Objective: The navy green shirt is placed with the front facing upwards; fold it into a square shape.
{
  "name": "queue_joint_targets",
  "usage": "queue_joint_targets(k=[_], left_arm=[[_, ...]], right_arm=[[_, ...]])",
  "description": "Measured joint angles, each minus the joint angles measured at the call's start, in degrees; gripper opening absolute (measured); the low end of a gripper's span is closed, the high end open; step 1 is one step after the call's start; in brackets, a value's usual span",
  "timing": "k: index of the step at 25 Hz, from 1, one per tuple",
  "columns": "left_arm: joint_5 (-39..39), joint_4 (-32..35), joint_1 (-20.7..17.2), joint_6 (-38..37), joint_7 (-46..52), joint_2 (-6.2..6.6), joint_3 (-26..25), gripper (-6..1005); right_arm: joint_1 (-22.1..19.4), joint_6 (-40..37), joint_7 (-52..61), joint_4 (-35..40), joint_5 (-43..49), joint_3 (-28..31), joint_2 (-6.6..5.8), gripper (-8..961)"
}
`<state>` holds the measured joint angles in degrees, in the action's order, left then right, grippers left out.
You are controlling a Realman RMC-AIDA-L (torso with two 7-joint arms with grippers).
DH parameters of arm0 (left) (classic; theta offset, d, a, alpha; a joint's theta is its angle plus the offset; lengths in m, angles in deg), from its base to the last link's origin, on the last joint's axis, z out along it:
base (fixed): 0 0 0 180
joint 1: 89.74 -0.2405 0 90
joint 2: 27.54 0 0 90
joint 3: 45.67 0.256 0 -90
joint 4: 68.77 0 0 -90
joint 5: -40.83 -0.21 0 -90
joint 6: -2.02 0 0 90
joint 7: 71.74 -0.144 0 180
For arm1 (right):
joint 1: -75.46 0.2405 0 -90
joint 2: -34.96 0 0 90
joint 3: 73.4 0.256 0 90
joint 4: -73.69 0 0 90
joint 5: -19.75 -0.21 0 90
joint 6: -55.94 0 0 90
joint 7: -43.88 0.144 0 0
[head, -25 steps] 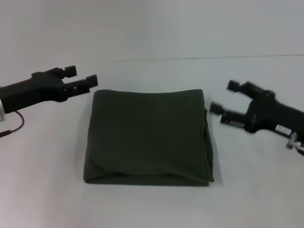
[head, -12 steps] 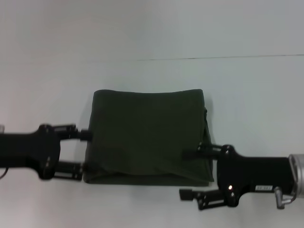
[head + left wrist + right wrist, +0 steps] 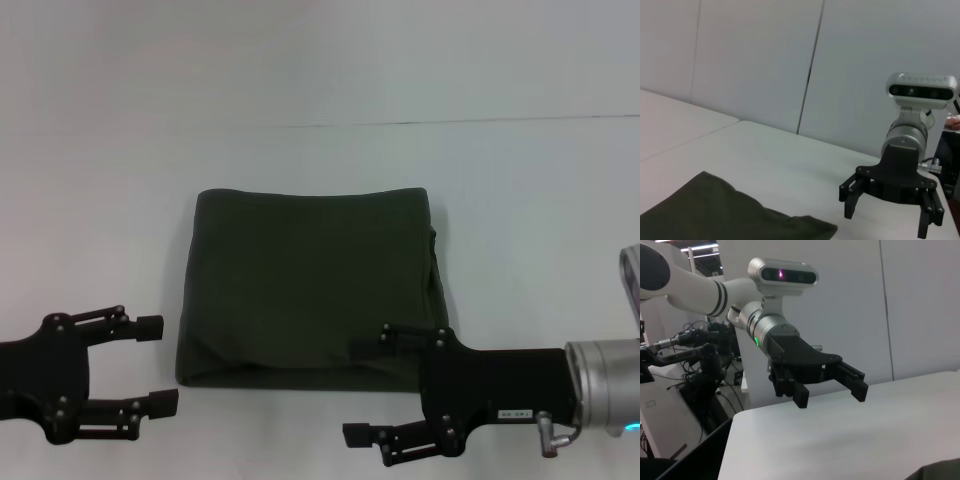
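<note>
While lying already folded into a near-square pad in the middle of the head frame, on the white table (image 3: 520, 200), the dark olive green shirt (image 3: 312, 285) shows no lettering and no sleeves; looks close to done, by judgement. Rests flat, far edge straight, near edge slightly rounded with a soft roll of cloth, right side showing a thin stack of layers.

Sits at lower left of the head frame, just off the shirt's near-left corner and not touching it: left gripper (image 3: 152, 364), fingers spread wide, nothing between them. Sits at lower right, just beside the near-right corner, upper finger overlapping the cloth's edge in the frame, contact not clear: right gripper (image 3: 374, 385), likewise spread and empty. Appears again across the table in the left wrist view, right gripper (image 3: 890, 212), fingers apart, beyond a corner of the cloth.

Judged soft, light, limp cotton, several layers thick: likely to slump and unfold if lifted by one point. Best taken at both near corners together, pinching all layers, or merely pressed and squared.
</note>
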<state>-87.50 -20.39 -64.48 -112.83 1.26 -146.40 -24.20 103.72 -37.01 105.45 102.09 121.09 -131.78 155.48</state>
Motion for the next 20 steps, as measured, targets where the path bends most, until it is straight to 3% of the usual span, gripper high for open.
queue_joint_targets(k=[20], left_arm=[[-0.87,-3.36,0.90,3.44,-3.26,-0.22,-0.21,861]], right_arm=[[0.65,0.39,-0.83,-1.25,-0.72,-2.13,-0.03,942]])
